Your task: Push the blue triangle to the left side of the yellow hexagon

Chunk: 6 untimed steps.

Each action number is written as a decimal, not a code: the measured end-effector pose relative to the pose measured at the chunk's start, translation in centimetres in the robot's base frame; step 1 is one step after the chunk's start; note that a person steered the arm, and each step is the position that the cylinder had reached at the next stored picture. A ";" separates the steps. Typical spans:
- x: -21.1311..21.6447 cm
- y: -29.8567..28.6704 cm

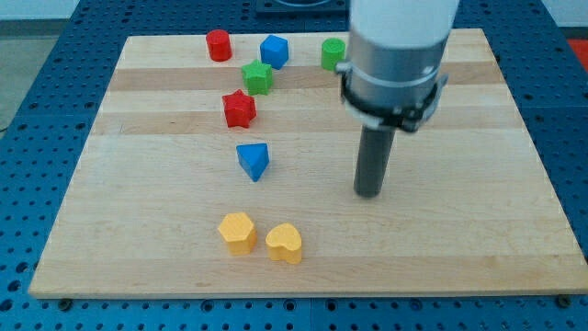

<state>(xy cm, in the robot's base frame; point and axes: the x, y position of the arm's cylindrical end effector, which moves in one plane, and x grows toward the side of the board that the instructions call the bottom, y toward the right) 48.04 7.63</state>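
Nearest the view's bottom, the yellow hexagon (238,232) is sitting on the wooden board (459,248), with a yellow heart (285,243) just beside it on the view's right. Above them, the blue triangle (254,160) is lying apart. My tip (368,192) is resting well to the triangle's right, touching nothing; being a bare rod, it is pinching nothing. Farther up are lying a red star (239,108), green star (258,77), blue block (274,51), red cylinder (218,44) and green cylinder (333,53).

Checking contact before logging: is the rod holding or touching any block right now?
Nothing is held. My tip stands on bare board, apart from the blue triangle to the view's left.
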 end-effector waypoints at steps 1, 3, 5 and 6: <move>-6.0 -3.1; -2.2 -19.9; 5.2 -17.8; 3.7 -18.0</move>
